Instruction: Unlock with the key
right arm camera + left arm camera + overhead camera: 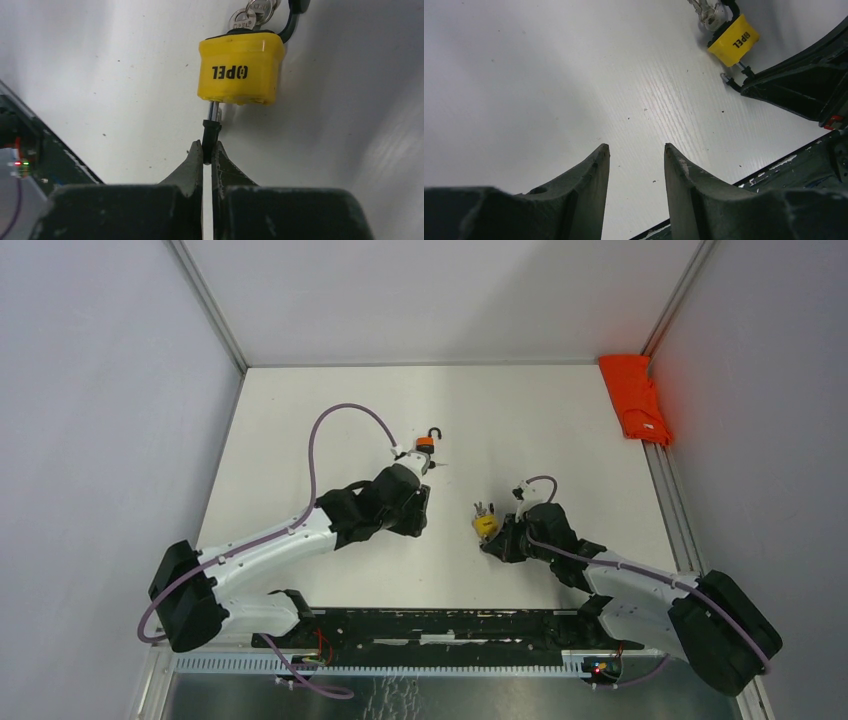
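I hold the right gripper pinched shut on the shackle, which sits in the yellow padlock lying on the bench; the left gripper hangs parted and empty.

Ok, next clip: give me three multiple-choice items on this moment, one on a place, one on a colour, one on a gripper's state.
1. Where is the shackle that the right gripper pinches?
A. in the padlock body
B. lying loose, clear of any lock
C. dropped off the edge

2. What colour is that padlock's body?
A. blue
B. yellow
C. green

3. The left gripper is:
A. shut on a key
B. shut on a lock
C. open, holding nothing

Answers:
1 A: the right wrist view shows the shackle running from the closed fingers straight into the padlock's body.
2 B: both wrist views show it yellow.
3 C: its fingers stand apart over bare table.
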Motion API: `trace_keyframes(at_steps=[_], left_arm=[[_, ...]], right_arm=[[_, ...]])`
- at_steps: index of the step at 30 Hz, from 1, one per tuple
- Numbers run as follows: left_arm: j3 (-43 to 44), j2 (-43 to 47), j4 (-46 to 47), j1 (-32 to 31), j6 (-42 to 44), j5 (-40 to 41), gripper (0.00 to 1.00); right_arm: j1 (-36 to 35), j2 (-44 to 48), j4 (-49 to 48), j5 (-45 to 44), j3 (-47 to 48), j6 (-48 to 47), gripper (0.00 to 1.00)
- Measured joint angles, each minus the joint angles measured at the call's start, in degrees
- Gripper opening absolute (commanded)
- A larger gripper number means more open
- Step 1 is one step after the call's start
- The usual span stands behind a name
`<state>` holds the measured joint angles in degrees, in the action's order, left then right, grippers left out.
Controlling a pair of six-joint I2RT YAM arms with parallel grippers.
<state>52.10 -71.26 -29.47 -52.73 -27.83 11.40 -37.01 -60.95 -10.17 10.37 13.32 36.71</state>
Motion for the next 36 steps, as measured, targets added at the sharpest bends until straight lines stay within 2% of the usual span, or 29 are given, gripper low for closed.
trace_keyframes(at_steps=[13, 14, 16, 18, 22, 25, 27, 36], left_arm=[[-1.4, 3.0, 0.9, 0.5, 0.0, -1.1, 0.51], [-1.6, 3.2, 0.9, 0.6, 0.0, -1.1, 0.51], [-1.9, 3.6, 0.9, 0.8, 0.0, -1.2, 0.51], [-2.0, 3.7, 0.9, 0.9, 0.0, -1.3, 0.51], [-2.0, 3.7, 0.9, 0.9, 0.0, -1.5, 0.5], [-2.0, 3.7, 0.9, 0.9, 0.0, -1.5, 0.52], [-2.0, 3.8, 0.9, 0.9, 0.0, -1.5, 0.52], [-2.0, 7.1, -1.1, 0.9, 0.0, 1.6, 0.54]], right_arm=[[0.7, -10.3, -17.2, 7.5, -3.9, 14.6, 0.0], [0.8, -10.7, -17.5, 7.6, -3.9, 14.7, 0.02], [0.8, -11.0, -17.4, 7.6, -3.8, 14.6, 0.14], [0.8, -11.0, -15.4, 7.1, -2.7, 13.7, 0.28], [0.4, -10.1, -9.2, 5.5, 0.1, 10.9, 0.45], [0.2, -7.4, -4.6, 3.6, 1.4, 8.4, 0.63], [0.2, -4.9, -1.2, 1.9, 2.2, 6.6, 0.66], [0.1, 6.7, 20.2, -8.6, 9.6, -2.2, 0.69]])
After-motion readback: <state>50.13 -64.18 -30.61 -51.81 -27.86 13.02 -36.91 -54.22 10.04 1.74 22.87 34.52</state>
